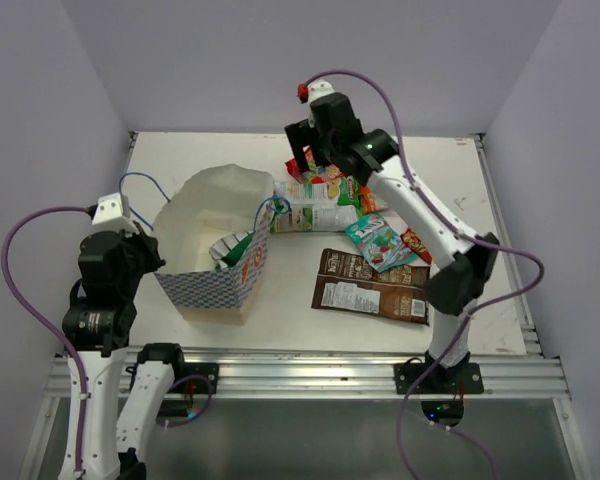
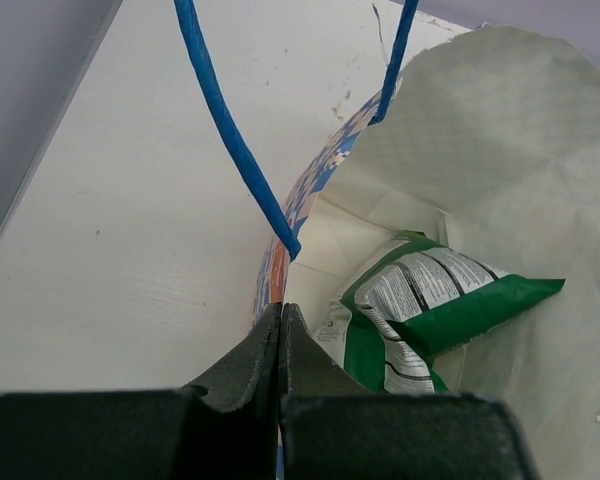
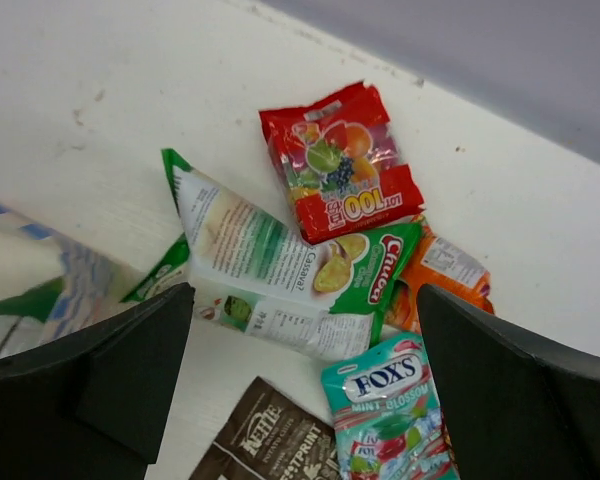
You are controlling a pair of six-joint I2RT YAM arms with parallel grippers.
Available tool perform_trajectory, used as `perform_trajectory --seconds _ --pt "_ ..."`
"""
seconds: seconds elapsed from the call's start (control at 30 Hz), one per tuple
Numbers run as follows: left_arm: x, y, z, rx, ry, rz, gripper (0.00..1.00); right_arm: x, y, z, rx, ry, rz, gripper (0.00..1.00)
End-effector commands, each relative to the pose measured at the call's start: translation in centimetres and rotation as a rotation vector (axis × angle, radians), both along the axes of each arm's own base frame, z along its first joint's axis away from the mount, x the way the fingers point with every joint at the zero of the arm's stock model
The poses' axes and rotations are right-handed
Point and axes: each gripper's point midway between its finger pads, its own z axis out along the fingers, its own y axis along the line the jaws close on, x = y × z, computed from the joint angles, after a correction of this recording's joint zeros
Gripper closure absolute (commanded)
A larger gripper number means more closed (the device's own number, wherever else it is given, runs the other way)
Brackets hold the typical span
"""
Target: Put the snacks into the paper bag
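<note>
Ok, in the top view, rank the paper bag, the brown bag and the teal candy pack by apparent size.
1. paper bag: clearly largest, though it stands taller, so nearer the camera.
2. brown bag, lying flat.
3. teal candy pack, lying flat, smallest.

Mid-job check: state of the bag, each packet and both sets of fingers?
White paper bag with blue checked band: upright, open.
Green-white chip packet in bag: already inside.
Green-white chip packet on table: lying flat.
Red candy packet: lying flat, unpacked.
Orange packet: partly under chip packet.
Teal candy packet: flat, unpacked.
Large brown bag: flat, unpacked.
Left fingers: shut on bag's wall.
Right fingers: open, empty.
</note>
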Motion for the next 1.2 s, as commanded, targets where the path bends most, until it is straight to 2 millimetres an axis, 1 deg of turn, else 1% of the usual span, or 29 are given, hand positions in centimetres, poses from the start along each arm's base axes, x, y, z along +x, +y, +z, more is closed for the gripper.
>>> perform_trajectory --seconds 0.0,0.03,0.07,0.1,0.13,0.17,0.2,0.27,0.3,0.33,0.43,0.47,0.57,0.6,0.63,0.67,0.7,0.73,0.77,0.8,0.83,0.9,0.93,1.0,1.03,1.07,1.1,1.13,1.17 --pt "0.2 0.0 0.6 -0.001 -0.008 0.003 1.0 4.3 0.8 -6.0 0.0 0.097 -0.01 0.01" --pt "0.1 0.1 0.8 0.001 -0.008 0.004 1.0 6.0 1.2 -8.4 -0.008 0.131 -0.029 0.01" --pt "0.1 0.1 0.8 0.002 -0.005 0.005 1.0 6.8 1.3 -9.3 -0.007 0.14 -0.039 0.01" --pt "0.0 0.2 0.9 0.005 -0.003 0.009 1.0 7.8 1.0 -10.8 -0.023 0.156 -0.06 0.01" --pt "-0.2 0.3 1.2 0.007 0.0 0.014 1.0 8.5 1.1 -11.2 -0.032 0.154 -0.069 0.01" --pt "-0.2 0.4 1.3 0.01 0.002 0.018 1.0 9.3 1.2 -14.2 -0.067 0.195 -0.078 0.01" --pt "-0.3 0.5 1.3 0.016 0.004 0.027 1.0 9.6 0.9 -15.4 -0.076 0.217 -0.089 0.01" --pt "-0.7 0.8 1.5 0.024 0.006 0.037 1.0 9.5 0.7 -19.1 -0.105 0.283 -0.099 0.01" --pt "-0.9 1.0 1.5 0.029 0.007 0.05 1.0 9.4 0.4 -20.2 -0.118 0.309 -0.103 0.01" --pt "-1.1 1.1 1.6 0.032 0.006 0.057 1.0 8.7 0.2 -22.1 -0.138 0.35 -0.095 0.01" --pt "-1.4 1.4 1.6 0.032 0.002 0.077 1.0 7.0 -0.4 -25.0 -0.171 0.433 -0.087 0.03" --pt "-1.4 1.5 1.6 0.03 0.003 0.08 1.0 6.6 -0.5 -25.4 -0.175 0.452 -0.087 0.05" --pt "-1.1 1.4 1.4 0.02 0.001 0.084 1.0 4.8 -1.3 -26.9 -0.201 0.516 -0.079 0.2" --pt "-0.9 1.3 1.3 0.017 0.003 0.08 1.0 4.4 -1.5 -27.1 -0.202 0.53 -0.073 0.34" --pt "-0.7 1.3 1.3 0.013 0.001 0.078 1.0 3.6 -1.7 -27.9 -0.212 0.559 -0.063 0.41" --pt "-0.6 1.2 1.3 0.012 -0.001 0.077 1.0 3.2 -1.7 -28.2 -0.213 0.571 -0.058 0.48" --pt "-0.5 1.2 1.3 0.011 -0.001 0.074 1.0 2.8 -1.7 -28.3 -0.212 0.581 -0.053 0.6" --pt "-0.4 1.2 1.4 0.011 -0.002 0.074 1.0 2.2 -2.1 -29.0 -0.22 0.604 -0.05 0.67" --pt "-0.3 1.2 1.4 0.011 -0.005 0.074 1.0 1.9 -2.2 -29.2 -0.224 0.613 -0.048 0.77" --pt "-0.3 1.2 1.4 0.01 -0.005 0.075 1.0 1.8 -2.5 -29.3 -0.232 0.612 -0.055 1.0" --pt "-0.3 1.2 1.6 0.011 -0.01 0.074 1.0 1.3 -2.8 -29.5 -0.243 0.62 -0.057 1.0" --pt "-0.3 1.2 1.6 0.014 -0.012 0.073 1.0 1.3 -3.0 -28.8 -0.25 0.607 -0.055 1.0" --pt "-0.3 1.2 1.6 0.015 -0.014 0.073 1.0 1.6 -3.1 -27.0 -0.237 0.573 -0.06 1.0" --pt "-0.3 1.2 1.6 0.018 -0.013 0.071 1.0 1.9 -3.4 -24.2 -0.232 0.525 -0.066 1.0" --pt "-0.4 1.2 1.6 0.019 -0.012 0.071 1.0 2.6 -3.0 -21.3 -0.2 0.468 -0.067 1.0" --pt "-0.3 1.2 1.6 0.019 -0.015 0.071 1.0 2.7 -2.9 -18.0 -0.163 0.411 -0.066 1.0" --pt "-0.3 1.2 1.6 0.018 -0.013 0.068 1.0 2.5 -3.0 -15.7 -0.148 0.386 -0.063 1.0" --pt "-0.3 1.1 1.5 0.018 -0.012 0.065 1.0 3.2 -2.6 -11.3 -0.095 0.297 -0.069 1.0" --pt "-0.3 1.1 1.5 0.018 -0.012 0.063 1.0 2.9 -2.3 -8.0 -0.056 0.239 -0.065 1.0"
